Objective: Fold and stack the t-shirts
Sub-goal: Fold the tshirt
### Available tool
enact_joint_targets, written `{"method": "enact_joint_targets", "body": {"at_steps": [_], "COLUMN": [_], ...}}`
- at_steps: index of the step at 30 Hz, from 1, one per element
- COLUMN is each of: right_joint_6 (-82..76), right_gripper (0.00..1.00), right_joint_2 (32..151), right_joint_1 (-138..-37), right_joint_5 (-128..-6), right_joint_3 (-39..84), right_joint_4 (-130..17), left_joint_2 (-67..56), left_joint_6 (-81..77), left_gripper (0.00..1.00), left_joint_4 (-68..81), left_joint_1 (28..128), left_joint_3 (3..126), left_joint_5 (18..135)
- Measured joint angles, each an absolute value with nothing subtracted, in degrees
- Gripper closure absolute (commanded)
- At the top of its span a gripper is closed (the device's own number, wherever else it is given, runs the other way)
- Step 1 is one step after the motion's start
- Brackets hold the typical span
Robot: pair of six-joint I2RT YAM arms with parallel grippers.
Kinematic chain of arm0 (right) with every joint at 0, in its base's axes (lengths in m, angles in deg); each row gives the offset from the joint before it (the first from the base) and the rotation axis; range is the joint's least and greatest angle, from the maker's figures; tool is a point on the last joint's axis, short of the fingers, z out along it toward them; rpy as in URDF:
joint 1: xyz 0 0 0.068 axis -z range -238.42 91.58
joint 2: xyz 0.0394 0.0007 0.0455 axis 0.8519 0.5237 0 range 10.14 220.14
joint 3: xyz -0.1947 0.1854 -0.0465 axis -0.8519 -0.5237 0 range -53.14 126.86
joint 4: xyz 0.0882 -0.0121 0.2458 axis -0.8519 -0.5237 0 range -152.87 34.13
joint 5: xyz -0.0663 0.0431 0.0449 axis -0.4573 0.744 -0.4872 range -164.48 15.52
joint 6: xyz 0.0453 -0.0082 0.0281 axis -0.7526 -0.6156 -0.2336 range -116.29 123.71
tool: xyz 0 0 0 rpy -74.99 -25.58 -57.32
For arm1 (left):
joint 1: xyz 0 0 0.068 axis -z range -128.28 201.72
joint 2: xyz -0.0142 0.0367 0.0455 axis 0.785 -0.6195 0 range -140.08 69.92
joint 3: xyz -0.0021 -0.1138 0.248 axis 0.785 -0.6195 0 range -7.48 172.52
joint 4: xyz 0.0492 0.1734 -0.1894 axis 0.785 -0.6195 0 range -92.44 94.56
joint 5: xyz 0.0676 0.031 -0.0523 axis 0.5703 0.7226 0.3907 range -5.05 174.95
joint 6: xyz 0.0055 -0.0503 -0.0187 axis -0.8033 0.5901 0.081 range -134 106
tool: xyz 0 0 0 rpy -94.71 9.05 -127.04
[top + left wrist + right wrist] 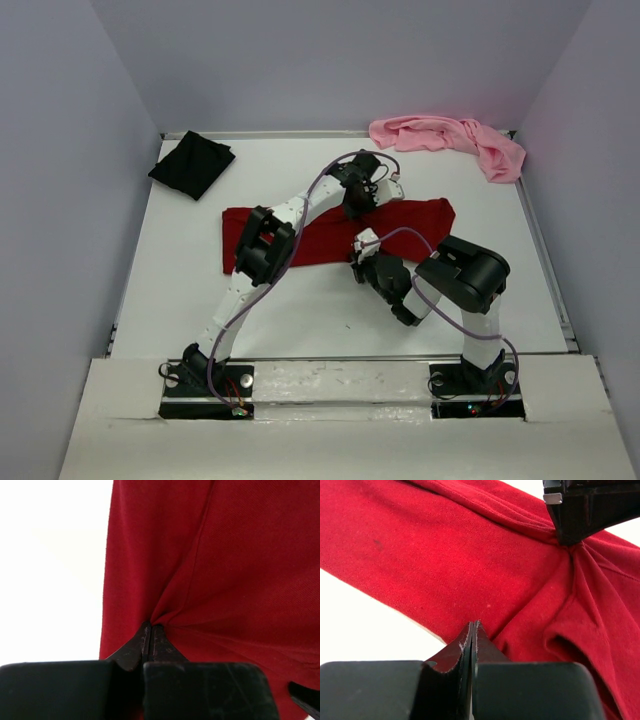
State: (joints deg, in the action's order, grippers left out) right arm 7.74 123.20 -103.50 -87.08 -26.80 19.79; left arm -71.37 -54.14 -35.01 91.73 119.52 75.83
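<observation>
White table [180,300], centre of frame: the dark red t-shirt [420,215] lies as a folded band, left gripper [151,630] and right gripper [472,627] both pinched shut on it mid-fold; next, probably open the left gripper to let go of the cloth while the right stays shut.

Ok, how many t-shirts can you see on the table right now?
3: the black t-shirt far left, the pink t-shirt far right, the dark red t-shirt mid-table. No others visible.

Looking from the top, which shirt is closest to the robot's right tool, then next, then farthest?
1. Red shirt: in the middle of the table, touching the right tool.
2. Pink shirt: in the far right corner.
3. Black shirt: in the far left corner.
</observation>
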Motion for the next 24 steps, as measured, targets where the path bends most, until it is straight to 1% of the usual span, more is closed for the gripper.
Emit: {"method": "enact_joint_targets", "body": {"at_steps": [8,24], "right_joint_6": [6.14,4.88], "right_gripper": [1.00,1.00], "right_joint_2": [123.20,123.22], "right_joint_1": [-103.50,-103.52], "right_joint_5": [-86.97,-86.97], "right_joint_3": [-27.80,-27.87], "right_joint_4": [21.01,21.29], "left_joint_2": [-71.46,-71.76], "left_joint_6": [-54.22,-55.32], "left_gripper": [0.99,0.93], "left_joint_4": [-32.80,-31.60], "left_joint_1": [91.29,91.03], "left_joint_3": [118.67,121.14], "left_joint_5": [76.57,77.88]}}
